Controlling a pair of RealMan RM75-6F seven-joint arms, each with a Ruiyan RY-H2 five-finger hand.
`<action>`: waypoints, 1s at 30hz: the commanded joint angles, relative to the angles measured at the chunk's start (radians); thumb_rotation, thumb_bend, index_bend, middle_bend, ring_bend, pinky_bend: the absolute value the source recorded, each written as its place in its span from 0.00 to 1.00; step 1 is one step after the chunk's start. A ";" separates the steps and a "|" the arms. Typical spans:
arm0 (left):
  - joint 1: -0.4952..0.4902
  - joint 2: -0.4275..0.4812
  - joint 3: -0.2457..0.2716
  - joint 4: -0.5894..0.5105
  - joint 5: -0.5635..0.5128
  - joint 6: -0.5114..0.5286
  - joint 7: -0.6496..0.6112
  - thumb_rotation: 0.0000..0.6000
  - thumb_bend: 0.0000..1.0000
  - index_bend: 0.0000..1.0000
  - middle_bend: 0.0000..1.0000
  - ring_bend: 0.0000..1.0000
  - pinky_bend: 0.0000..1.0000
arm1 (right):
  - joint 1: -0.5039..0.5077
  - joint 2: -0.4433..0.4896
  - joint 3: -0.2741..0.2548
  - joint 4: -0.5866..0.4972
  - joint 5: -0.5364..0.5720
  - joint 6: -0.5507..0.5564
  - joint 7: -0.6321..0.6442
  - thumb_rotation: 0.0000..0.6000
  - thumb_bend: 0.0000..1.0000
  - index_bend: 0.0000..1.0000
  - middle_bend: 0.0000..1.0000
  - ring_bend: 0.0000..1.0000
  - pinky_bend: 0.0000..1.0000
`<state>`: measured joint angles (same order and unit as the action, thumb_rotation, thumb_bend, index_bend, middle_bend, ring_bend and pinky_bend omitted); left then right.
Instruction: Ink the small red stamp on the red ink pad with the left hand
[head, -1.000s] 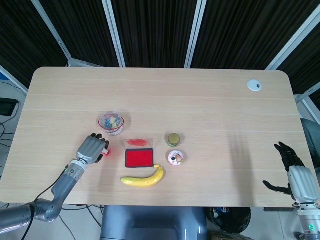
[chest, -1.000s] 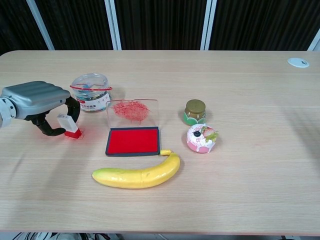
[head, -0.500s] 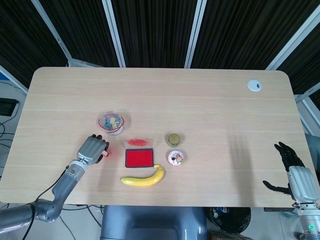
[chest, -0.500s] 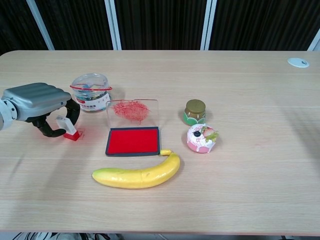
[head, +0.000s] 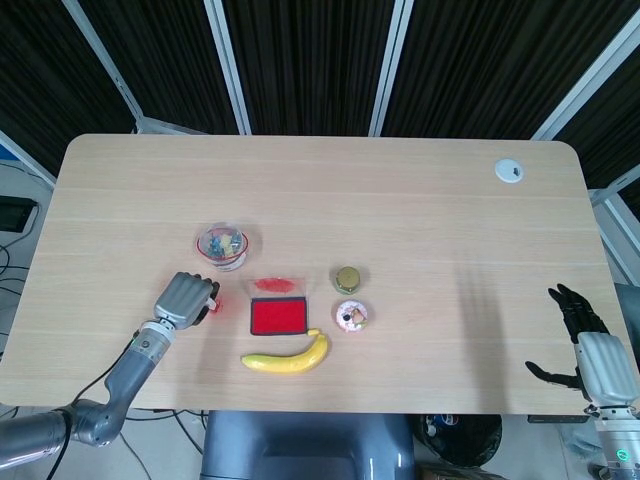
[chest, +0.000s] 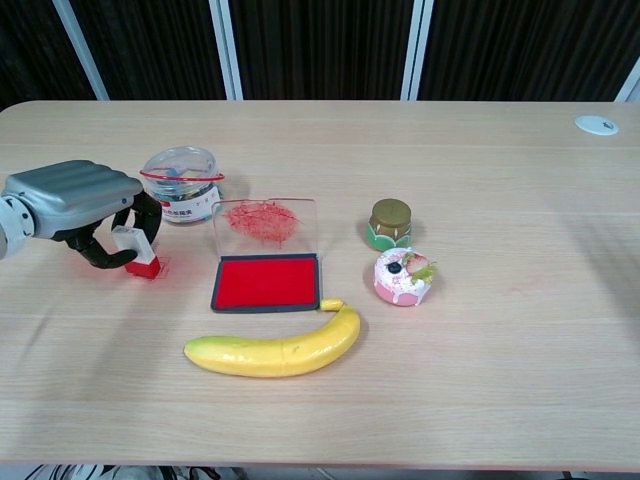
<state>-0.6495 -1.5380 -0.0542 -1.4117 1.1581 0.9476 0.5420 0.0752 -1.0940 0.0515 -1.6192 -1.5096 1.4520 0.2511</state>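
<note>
While the stamp (chest: 141, 252) stands on the table (chest: 480, 390) left of the ink pad (chest: 266, 281), well apart from it, the left hand (chest: 85, 205) has its fingers (chest: 105, 256) curled around the stamp's white handle. Grasp looks made; whether the base is lifted, cannot tell. Left to do: carry to the pad, press. Pad lid is open, red face bare. Right hand (head: 592, 352) idles far right of the pad, fingers spread, holding nothing.

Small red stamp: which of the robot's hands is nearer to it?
Left. The left hand holds the small red stamp; the right hand hangs over the table's front right corner.
</note>
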 joint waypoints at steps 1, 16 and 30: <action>0.008 -0.002 -0.003 -0.010 0.028 0.034 -0.013 1.00 0.53 0.68 0.68 0.54 0.62 | 0.000 0.000 0.000 -0.001 0.000 0.000 0.000 1.00 0.16 0.00 0.00 0.00 0.18; 0.019 -0.057 -0.025 -0.128 0.049 0.150 0.099 1.00 0.55 0.74 0.75 0.62 0.69 | 0.001 0.001 -0.001 -0.001 -0.001 -0.002 0.001 1.00 0.16 0.00 0.00 0.00 0.18; -0.029 -0.171 -0.062 -0.161 -0.057 0.166 0.307 1.00 0.55 0.74 0.77 0.63 0.70 | 0.001 0.002 0.000 -0.001 0.001 -0.004 0.009 1.00 0.16 0.00 0.00 0.00 0.18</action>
<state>-0.6692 -1.6949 -0.1100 -1.5749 1.1146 1.1152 0.8356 0.0762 -1.0918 0.0515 -1.6203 -1.5089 1.4483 0.2600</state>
